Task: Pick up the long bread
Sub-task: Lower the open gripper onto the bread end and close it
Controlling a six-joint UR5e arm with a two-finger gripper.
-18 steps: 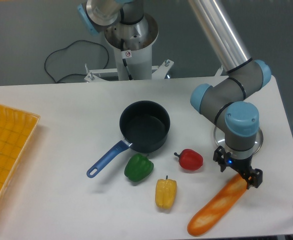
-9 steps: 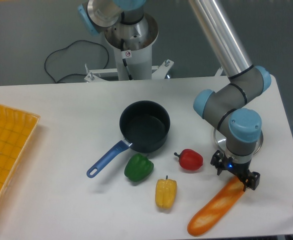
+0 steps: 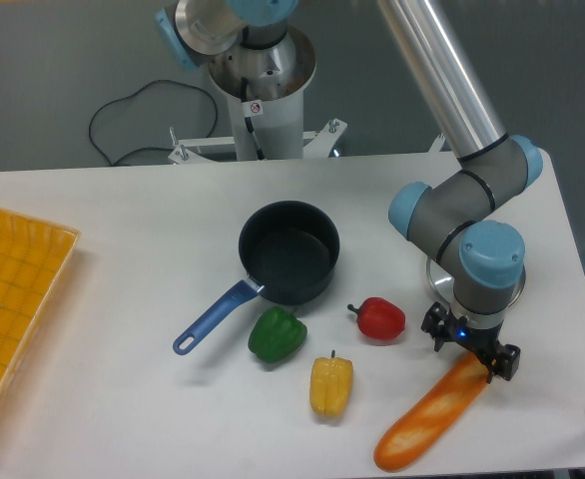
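The long bread (image 3: 427, 419), a glossy orange baguette with paler slashes, lies diagonally on the white table at the front right. Its lower end is near the table's front edge. My gripper (image 3: 471, 346) points straight down over the bread's upper right end. Its two black fingers (image 3: 435, 322) straddle that end, one on each side, and the jaws look open, wider than the bread. The arm's wrist hides the very tip of the bread.
A red pepper (image 3: 380, 318) sits just left of the gripper. A yellow pepper (image 3: 331, 385) and a green pepper (image 3: 277, 334) lie further left. A dark pot (image 3: 289, 251) with a blue handle stands mid-table. An orange tray (image 3: 13, 299) is at the left edge.
The gripper has sunk a little lower over the bread's upper end. The bread itself has not moved.
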